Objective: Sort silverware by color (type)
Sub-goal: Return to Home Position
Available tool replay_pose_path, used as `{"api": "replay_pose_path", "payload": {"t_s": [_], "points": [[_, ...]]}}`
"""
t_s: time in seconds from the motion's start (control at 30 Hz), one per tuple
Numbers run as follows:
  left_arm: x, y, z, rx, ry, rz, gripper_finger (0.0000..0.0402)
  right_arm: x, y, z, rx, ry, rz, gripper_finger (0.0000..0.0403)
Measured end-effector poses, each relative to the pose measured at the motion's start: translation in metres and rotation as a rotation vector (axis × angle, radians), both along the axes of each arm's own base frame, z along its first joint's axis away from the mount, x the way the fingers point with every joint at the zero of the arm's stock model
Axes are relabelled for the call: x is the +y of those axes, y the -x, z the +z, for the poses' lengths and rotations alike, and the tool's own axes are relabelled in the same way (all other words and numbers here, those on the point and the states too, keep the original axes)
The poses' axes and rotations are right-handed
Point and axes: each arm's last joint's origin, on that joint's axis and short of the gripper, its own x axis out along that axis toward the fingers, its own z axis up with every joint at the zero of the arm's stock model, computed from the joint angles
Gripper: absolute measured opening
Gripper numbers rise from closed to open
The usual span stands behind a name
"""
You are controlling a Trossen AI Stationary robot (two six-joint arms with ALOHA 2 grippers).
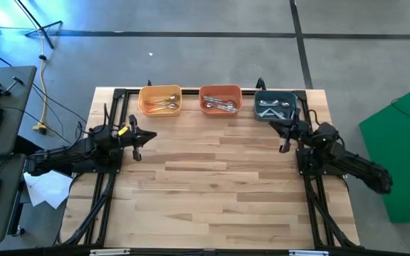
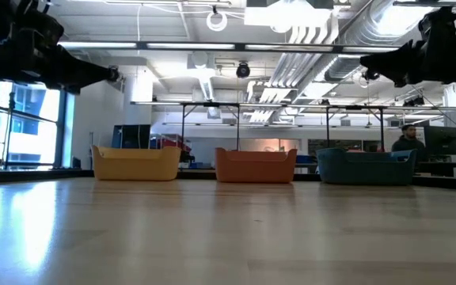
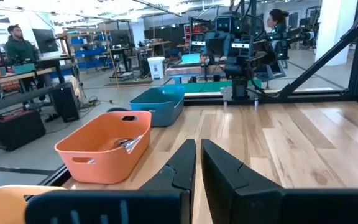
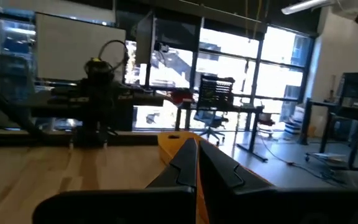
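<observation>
Spoons lie inside three bins along the table's far edge: some in the yellow bin [image 1: 160,100], some in the orange bin [image 1: 221,100], some in the dark teal bin [image 1: 275,106]. In the left wrist view a few spoons [image 3: 129,143] show in the orange bin [image 3: 104,146]. My left gripper [image 1: 137,138] hovers at the table's left side, fingers shut [image 3: 199,155] and holding nothing. My right gripper [image 1: 285,133] hovers at the right side, just in front of the teal bin, fingers shut [image 4: 196,152] and holding nothing.
The bare wooden table top [image 1: 219,178] stretches between the two arms and toward the near edge. Black frame rails run along the table's left and right sides. People stand in the room beyond the table.
</observation>
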Motion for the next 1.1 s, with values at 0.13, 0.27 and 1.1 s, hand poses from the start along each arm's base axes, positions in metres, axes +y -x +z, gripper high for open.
{"api": "replay_pose_path", "payload": {"t_s": [0.13, 0.27, 1.1], "points": [[0.0, 0.0, 0.0, -0.002, 0.023, 0.0, 0.0016, 0.002, -0.002, -0.002, 0.016, -0.005, -0.043, 0.0], [0.0, 0.0, 0.0, -0.006, 0.044, 0.009, 0.0016, 0.006, -0.003, 0.0, 0.002, -0.001, -0.009, 0.0], [0.002, -0.001, -0.002, -0.019, 0.173, 0.049, 0.0016, 0.017, -0.011, -0.021, 0.138, -0.328, 0.068, 0.0]]}}
